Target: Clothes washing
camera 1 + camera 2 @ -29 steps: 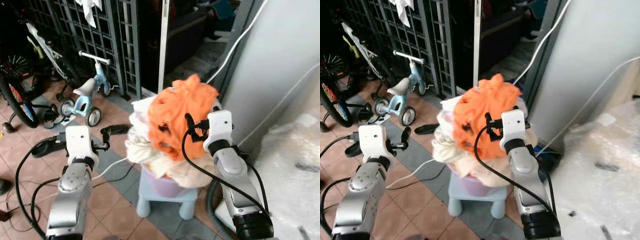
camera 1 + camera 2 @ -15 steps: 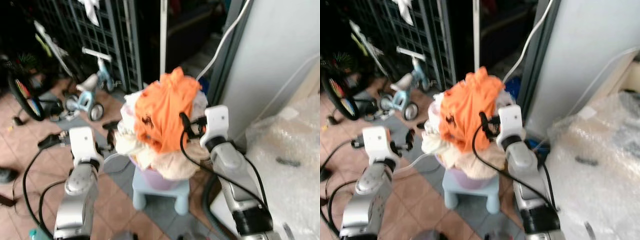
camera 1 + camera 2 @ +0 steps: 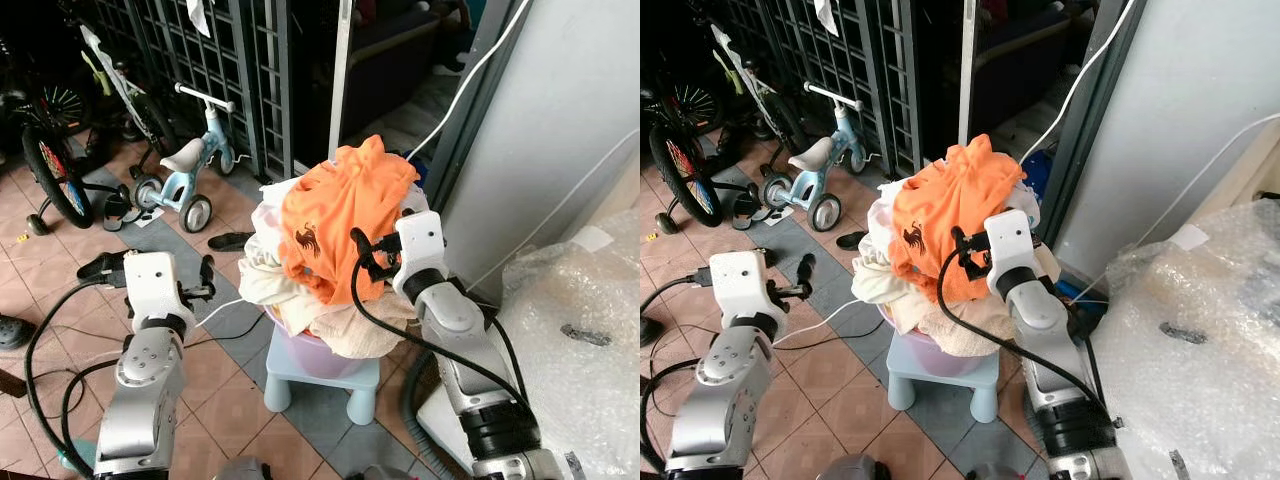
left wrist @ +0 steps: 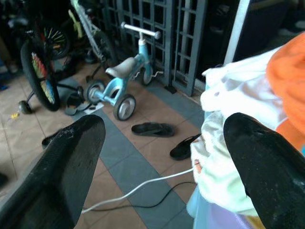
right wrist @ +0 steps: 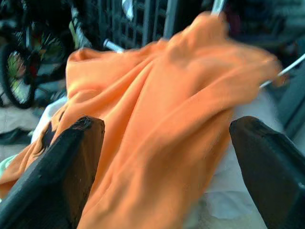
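A heap of laundry fills a lilac basket that stands on a pale blue stool. An orange shirt with a dark print lies on top, with white and cream clothes under it. My right gripper is open at the right side of the heap. In the right wrist view the orange shirt lies just ahead between its spread fingers. My left gripper is open and holds nothing, left of the basket and apart from it. The left wrist view has the white clothes beside one of its fingers.
A child's blue balance bike, a bicycle and a dark metal gate stand at the back left. Sandals and a white cable lie on the tiled floor. A grey panel and bubble wrap are at the right.
The whole picture has swung and steadied, so the camera moved. Both arms keep about the same places beside the laundry heap, and both grippers stay open.
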Motion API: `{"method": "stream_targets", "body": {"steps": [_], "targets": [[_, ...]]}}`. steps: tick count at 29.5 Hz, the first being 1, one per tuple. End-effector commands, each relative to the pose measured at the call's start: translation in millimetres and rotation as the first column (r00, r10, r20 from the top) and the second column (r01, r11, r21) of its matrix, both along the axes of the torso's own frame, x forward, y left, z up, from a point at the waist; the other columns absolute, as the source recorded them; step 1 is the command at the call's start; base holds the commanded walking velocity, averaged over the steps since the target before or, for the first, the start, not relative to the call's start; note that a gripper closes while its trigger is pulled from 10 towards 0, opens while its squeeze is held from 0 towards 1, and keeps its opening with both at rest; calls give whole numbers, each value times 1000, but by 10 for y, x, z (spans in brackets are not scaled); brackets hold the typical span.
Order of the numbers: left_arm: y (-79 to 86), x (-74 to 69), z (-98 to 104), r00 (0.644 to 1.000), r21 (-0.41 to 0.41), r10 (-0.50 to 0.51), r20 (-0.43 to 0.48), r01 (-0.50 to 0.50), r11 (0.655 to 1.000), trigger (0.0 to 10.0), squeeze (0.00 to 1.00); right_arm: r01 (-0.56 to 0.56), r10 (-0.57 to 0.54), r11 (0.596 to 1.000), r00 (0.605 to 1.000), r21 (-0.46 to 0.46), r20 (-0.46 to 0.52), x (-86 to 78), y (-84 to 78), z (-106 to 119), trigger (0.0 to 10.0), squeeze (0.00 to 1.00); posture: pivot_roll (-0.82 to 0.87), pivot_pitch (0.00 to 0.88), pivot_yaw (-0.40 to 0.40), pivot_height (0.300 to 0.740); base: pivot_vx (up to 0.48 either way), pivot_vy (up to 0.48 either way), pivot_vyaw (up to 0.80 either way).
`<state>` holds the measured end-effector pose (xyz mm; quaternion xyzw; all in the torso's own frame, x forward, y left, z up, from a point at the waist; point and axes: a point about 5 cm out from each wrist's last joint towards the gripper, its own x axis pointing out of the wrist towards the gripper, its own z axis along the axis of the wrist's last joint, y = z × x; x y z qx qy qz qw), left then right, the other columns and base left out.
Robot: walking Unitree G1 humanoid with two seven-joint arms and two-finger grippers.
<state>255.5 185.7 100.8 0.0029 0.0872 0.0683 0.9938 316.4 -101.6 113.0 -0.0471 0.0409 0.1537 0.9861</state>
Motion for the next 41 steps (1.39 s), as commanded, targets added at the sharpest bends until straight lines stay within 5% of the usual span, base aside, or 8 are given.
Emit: {"method": "stream_targets", "body": {"steps": [1,4,5,14,27,41], "targets": [[18,-1,82,1000,21,7,21,-7,1000,10000,0,-34,33,999,997,-5,-70,50,54,-76,10000,0,26,6,12,740,0,0,0],[9,-33,110,1000,20,11,23,-11,1000,10000,0,-17,18,1000,998,19,-54,134,97,-42,10000,0,41,29,-1,740,0,0,0],[3,-62,99,1000,20,14,17,-14,1000,10000,0,0,2,1000,998,20,-61,176,112,-46,0,0,48,33,-8,740,0,0,0],[-13,-102,134,999,24,38,23,-39,999,10000,0,55,-53,998,997,34,-53,377,171,49,0,0,60,34,-38,740,0,0,0],[-90,-55,31,1000,6,2,-13,-2,1000,10000,0,45,-48,999,984,-21,-174,203,215,-321,0,0,29,0,-23,740,0,0,0],[-134,17,17,1000,0,-5,-7,5,1000,10000,0,27,-27,1000,988,-4,-154,222,251,-283,0,0,24,0,-30,740,0,0,0]]}}
